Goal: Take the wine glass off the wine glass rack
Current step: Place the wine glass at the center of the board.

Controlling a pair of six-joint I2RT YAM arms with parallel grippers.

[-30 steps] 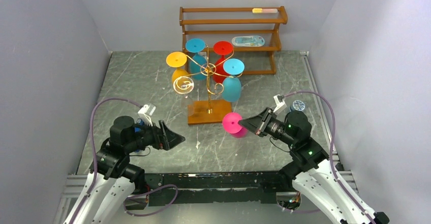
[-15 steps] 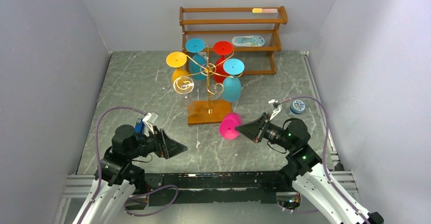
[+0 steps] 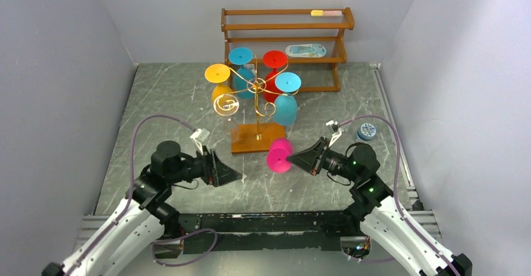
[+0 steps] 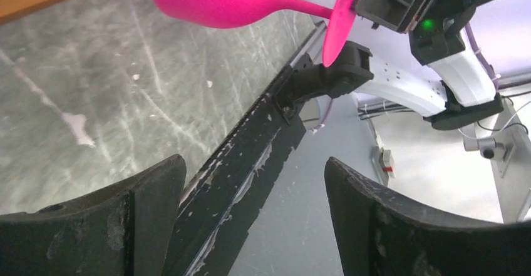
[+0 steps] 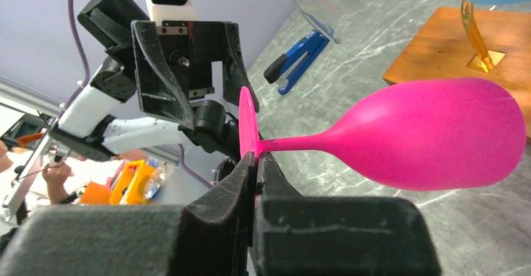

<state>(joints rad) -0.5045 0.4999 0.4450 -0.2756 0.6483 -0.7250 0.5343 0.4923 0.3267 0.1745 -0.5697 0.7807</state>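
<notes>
The gold wire wine glass rack (image 3: 257, 89) stands on its square wooden base (image 3: 257, 138) mid-table and carries yellow, red and two blue glasses hung upside down. My right gripper (image 3: 294, 159) is shut on the foot of a pink wine glass (image 3: 277, 156) and holds it on its side, just in front of the base; the pinch on the foot shows in the right wrist view (image 5: 257, 158). The pink glass (image 4: 231, 0) also shows in the left wrist view. My left gripper (image 3: 235, 177) is open and empty, pointing toward the pink glass from the left.
A three-tier brown wooden shelf (image 3: 285, 27) stands at the back with small items on it. A small round blue-lidded object (image 3: 367, 130) lies at the right. A blue stapler-like tool (image 5: 295, 63) lies on the table near the left arm. Grey walls close in on three sides.
My right gripper has moved left and a little lower with the pink glass. My left arm has swung right and forward, toward the glass.
</notes>
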